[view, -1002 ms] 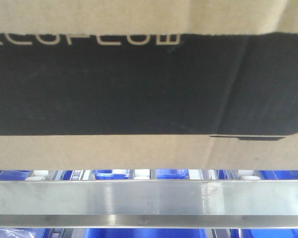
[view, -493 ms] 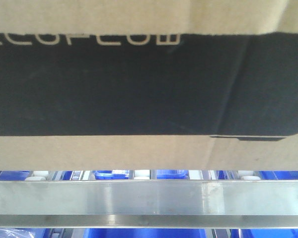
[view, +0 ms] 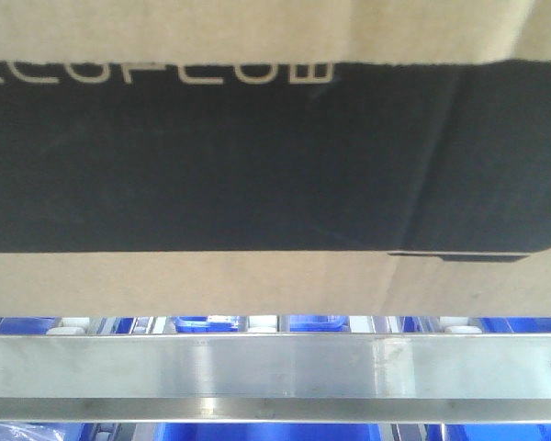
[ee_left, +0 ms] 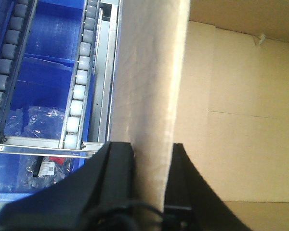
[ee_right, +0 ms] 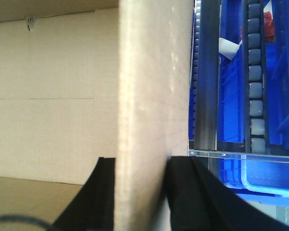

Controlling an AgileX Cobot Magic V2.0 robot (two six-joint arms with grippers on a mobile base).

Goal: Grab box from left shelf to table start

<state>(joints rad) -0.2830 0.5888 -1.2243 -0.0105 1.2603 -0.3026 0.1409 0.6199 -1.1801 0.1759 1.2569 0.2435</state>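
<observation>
Two walls of the box point(view: 257, 165) are pinched, one in the left jaws, one in the right jaws. It sits just above the left shelf point(view: 275, 367) front edge; better to draw both arms back level. Only the wrist views show the grips; the front view shows the lettering point(view: 165, 73).

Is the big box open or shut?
Open. Wrist views look inside the box; the left pincer and right pincer each straddle a wall.
</observation>
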